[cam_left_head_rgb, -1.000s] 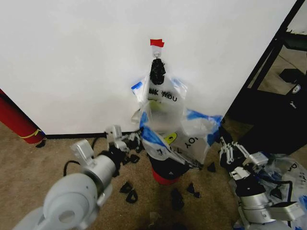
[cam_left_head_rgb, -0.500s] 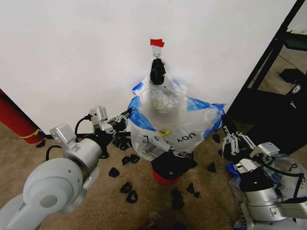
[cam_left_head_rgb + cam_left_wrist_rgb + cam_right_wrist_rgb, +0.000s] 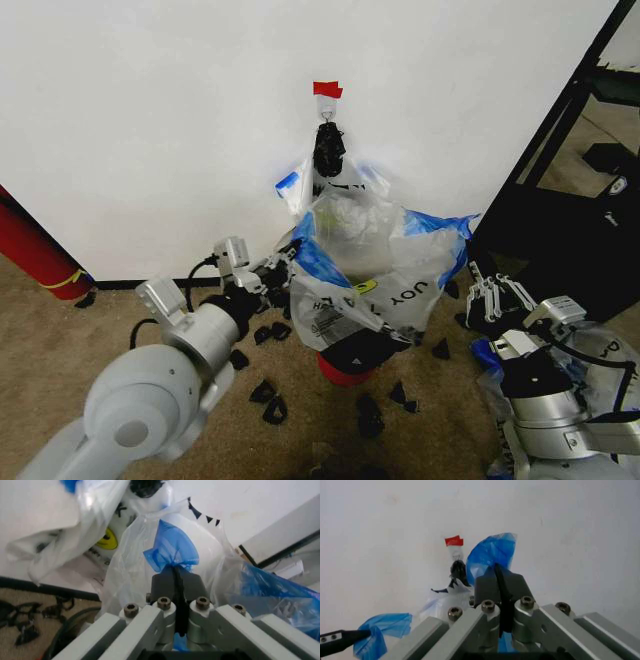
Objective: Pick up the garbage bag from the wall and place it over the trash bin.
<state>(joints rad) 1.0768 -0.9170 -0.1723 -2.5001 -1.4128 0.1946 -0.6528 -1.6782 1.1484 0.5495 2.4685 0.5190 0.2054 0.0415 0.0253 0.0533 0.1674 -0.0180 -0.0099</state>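
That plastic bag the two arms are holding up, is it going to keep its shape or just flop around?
Probably floppy: the garbage bag sags and creases between the left gripper and right gripper, each shut on a blue patch. It looks thin and translucent, so likely very light. It may billow rather than settle neatly on the trash bin.

Count, head view:
- Thin translucent white plastic bags with blue patches: 1 spread garbage bag [image 3: 385,265], at least 1 hooked garbage bag [image 3: 298,186] behind it, plus a heap of bags [image 3: 603,362] lower right whose number I cannot tell.
- Small round red trash bin with black rim [image 3: 345,373]: 1.
- Red tape piece [image 3: 327,89]: 1.
- Metal hook [image 3: 326,117]: 1.
- Long red cylinder with yellow band [image 3: 35,250]: 1.
- Small black scraps [image 3: 263,392] on carpet: roughly a dozen.
- Grippers: 2, left gripper [image 3: 288,264] and right gripper [image 3: 490,296].
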